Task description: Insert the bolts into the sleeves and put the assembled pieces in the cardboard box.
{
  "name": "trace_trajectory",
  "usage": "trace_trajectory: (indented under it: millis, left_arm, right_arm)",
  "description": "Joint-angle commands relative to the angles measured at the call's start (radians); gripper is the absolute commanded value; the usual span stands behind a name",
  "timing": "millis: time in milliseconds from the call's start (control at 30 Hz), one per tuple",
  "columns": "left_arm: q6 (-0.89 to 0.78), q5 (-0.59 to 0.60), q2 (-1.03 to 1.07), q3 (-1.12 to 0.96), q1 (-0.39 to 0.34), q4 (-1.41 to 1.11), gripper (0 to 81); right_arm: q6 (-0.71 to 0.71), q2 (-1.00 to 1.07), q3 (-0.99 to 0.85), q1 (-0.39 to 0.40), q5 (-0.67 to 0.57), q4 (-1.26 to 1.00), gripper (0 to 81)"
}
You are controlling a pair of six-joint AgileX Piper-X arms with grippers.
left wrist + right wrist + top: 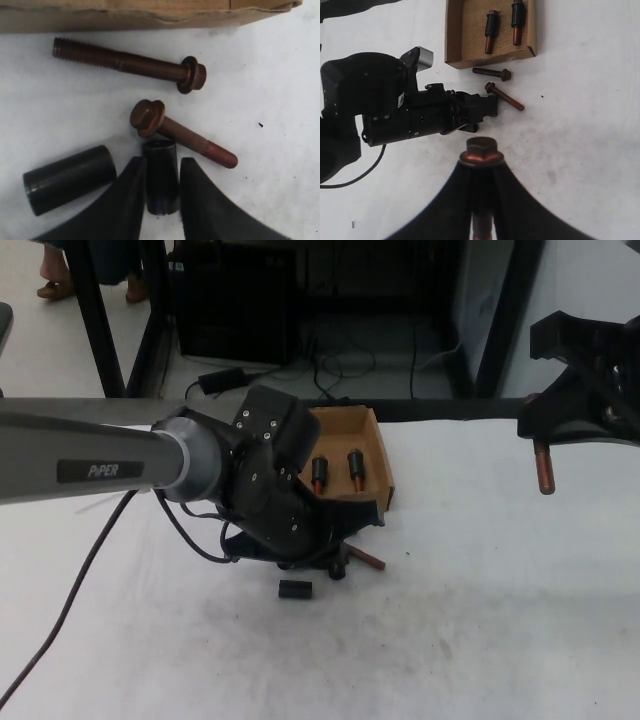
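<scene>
My left gripper (162, 165) is low on the white bench just in front of the cardboard box (384, 455), shut on a black sleeve (160, 184) that fills the gap between its fingers. A second black sleeve (70, 179) lies loose beside it. Two brown bolts (130, 64) (182, 134) lie between the gripper and the box wall (125, 17). Two assembled pieces (491, 29) (517, 19) lie inside the box. My right gripper (541, 435) hangs high at the right, shut on a bolt (544, 470) whose hex head (481, 151) sticks out past the fingertips.
The left arm's body (260, 480) and its cable (70, 610) cover the bench's left middle. Dark frame posts (95, 310) and a black case (235, 300) stand beyond the far edge. White bench (480, 620) stretches in front and to the right.
</scene>
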Motion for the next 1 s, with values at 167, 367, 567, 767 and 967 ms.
trace_trajectory:
  millis: [167,367,567,767,967]
  left_arm:
    - [0.009,-0.022,0.047,-0.001,0.001,0.026,23.1]
    - [0.007,-0.009,0.056,-0.001,-0.002,0.044,20.2]
    - [0.079,-0.022,0.061,-0.001,-0.016,0.12,0.9]
    - [0.103,0.055,0.058,-0.001,-0.021,0.124,0.9]
    - [0.138,0.102,0.007,-0.001,-0.021,0.216,0.9]
  right_arm:
    - [-0.008,-0.019,-0.003,-0.004,-0.011,0.004,0.0]
    - [-0.008,-0.019,-0.003,-0.004,-0.011,0.004,0.0]
    - [-0.005,-0.025,-0.003,-0.004,-0.011,0.004,0.0]
    - [-0.005,-0.032,-0.003,-0.004,-0.011,0.004,0.0]
    - [0.009,-0.032,-0.003,-0.004,-0.013,0.004,0.0]
